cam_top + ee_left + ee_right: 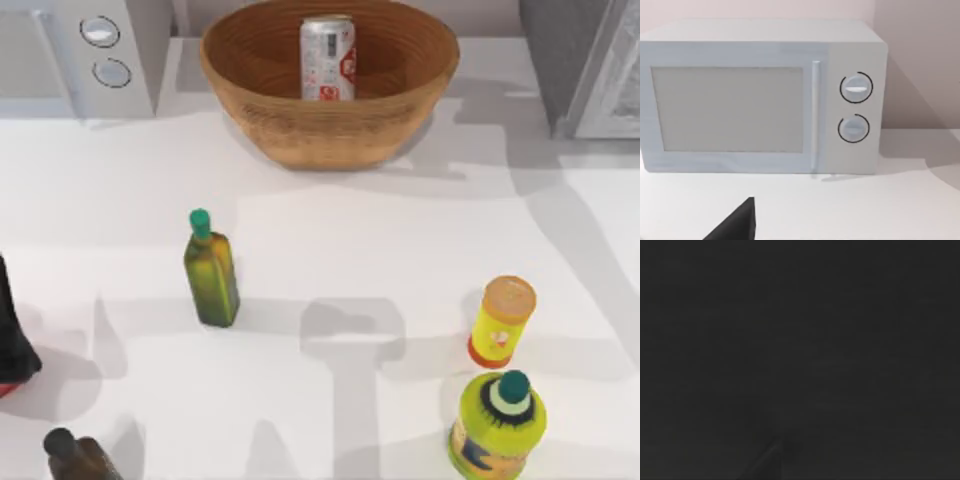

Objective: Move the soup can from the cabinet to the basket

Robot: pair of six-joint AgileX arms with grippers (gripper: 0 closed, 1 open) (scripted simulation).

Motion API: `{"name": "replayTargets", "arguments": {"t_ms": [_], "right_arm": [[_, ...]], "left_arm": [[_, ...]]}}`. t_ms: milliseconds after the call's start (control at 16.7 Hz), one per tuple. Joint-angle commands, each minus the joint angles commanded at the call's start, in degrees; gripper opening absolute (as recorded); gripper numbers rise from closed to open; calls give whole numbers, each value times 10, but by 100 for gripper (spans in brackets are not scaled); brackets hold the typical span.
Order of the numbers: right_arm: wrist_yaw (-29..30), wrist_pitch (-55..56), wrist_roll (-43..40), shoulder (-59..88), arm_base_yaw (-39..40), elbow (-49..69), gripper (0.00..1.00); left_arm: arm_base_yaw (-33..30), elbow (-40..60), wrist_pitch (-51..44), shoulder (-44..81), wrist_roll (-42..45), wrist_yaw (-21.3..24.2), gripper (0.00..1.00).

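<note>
Near edge of the table (330,230): bottles, untouched. At the far edge, the soup can (328,58) is seen upright inside the basket (250,110); cabinet (590,70) at far right corner. Transfer judged done. Pincer states cannot be told; right wrist view dark.

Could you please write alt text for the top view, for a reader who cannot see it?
The soup can stands upright inside the basket at the table's back, between a white microwave and the grey cabinet. Nearer the camera stand a green bottle and a yellow canister.
</note>
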Motion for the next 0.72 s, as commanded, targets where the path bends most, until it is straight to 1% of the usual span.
{"name": "replayTargets", "arguments": {"t_ms": [360, 540, 720], "right_arm": [[1, 1, -1, -22, 1, -19, 100], [-10, 13, -1, -62, -9, -72, 100], [-28, 30, -1, -125, -24, -156, 100]], "left_arm": [[0, 0, 0, 0, 0, 0, 100], [0, 0, 0, 0, 0, 0, 100], [0, 0, 0, 0, 0, 0, 100]]}}
